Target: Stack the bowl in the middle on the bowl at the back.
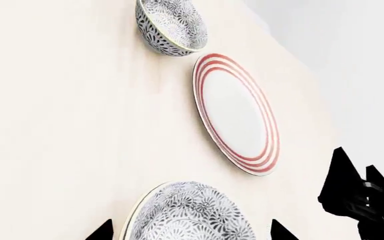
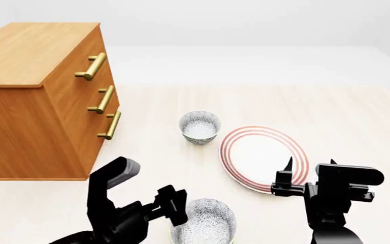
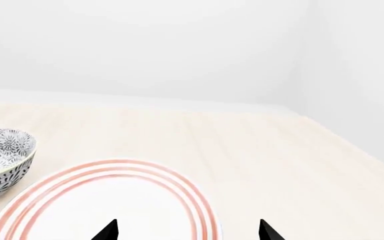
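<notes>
A pale cream wood-grain surface spreads across the scene, meeting plain white walls that join at a corner. At the left stands a warm brown wooden chest of drawers with three brass bar handles down its front. Light is soft and even, with faint shadows.

- No readable txt, labels, brands, nos. or signs anywhere in the 3 views.
- Only decoration: grey speckle on bowls, red rings on plate; nothing legible near either arm's jaws.
</notes>
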Robot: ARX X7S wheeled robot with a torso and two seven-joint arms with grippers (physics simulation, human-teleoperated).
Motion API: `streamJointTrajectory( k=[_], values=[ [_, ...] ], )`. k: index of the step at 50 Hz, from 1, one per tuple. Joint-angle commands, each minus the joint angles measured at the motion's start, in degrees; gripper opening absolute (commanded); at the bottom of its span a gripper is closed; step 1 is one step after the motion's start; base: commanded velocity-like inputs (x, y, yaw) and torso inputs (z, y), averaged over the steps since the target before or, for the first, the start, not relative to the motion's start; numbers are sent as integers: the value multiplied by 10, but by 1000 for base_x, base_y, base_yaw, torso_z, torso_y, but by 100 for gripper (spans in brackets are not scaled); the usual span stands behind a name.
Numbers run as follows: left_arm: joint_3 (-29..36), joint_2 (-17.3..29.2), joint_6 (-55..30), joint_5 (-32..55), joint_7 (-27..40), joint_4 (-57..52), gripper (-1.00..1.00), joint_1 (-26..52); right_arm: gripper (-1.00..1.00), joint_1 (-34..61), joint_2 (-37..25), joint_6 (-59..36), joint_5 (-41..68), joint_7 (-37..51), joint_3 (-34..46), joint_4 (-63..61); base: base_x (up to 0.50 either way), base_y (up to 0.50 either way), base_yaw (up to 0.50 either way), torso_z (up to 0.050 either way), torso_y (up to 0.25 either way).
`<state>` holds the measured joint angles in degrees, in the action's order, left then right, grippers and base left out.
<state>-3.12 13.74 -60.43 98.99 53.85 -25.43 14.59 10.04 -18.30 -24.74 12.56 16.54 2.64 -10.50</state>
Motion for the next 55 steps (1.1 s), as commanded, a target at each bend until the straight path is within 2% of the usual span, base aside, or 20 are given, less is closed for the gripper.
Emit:
streamJointTrajectory(
  k=[1,5,9,12,17,20,25,30,44,50,55],
  values=[
    [-32,15,26,11,7,-50,100,44,100,2,-2,-2,2,2,1,-1,0,0,0,0,0],
    [-34,21,23,15,-7,-84,100,58,100,2,-3,-3,2,1,3,-1,0,0,0,0,0],
    [-27,23,6,-43,-79,-116,100,71,100,0,-4,-6,4,1,3,-9,0,0,0,0,0],
    [-11,28,0,-142,-161,-142,100,87,100,-2,-7,-11,3,4,4,-21,0,0,0,0,0],
    [24,42,41,-303,-273,-170,100,95,100,-8,-11,-19,3,11,2,-56,0,0,0,0,0],
    [40,49,94,-392,-328,-187,100,88,100,-18,-12,-18,6,16,-3,-86,0,0,0,0,0],
    [64,58,207,-547,-380,-208,100,59,100,-39,-13,-21,11,31,-19,-151,0,0,0,0,0],
    [68,64,279,-631,-388,-235,100,33,100,-56,-20,-34,-6,58,-22,-237,0,0,0,0,0],
    [-8,77,371,-631,-360,-343,100,-31,100,-100,-37,-51,-26,93,-41,-412,0,0,0,0,0],
    [36,184,536,-634,-276,-345,100,-98,100,-129,-40,-28,-33,98,-48,-450,0,0,0,0,0],
    [48,226,613,-641,-249,-344,100,-139,100,-153,-48,-10,-55,106,-39,-492,0,0,0,0,0]
  ],
)
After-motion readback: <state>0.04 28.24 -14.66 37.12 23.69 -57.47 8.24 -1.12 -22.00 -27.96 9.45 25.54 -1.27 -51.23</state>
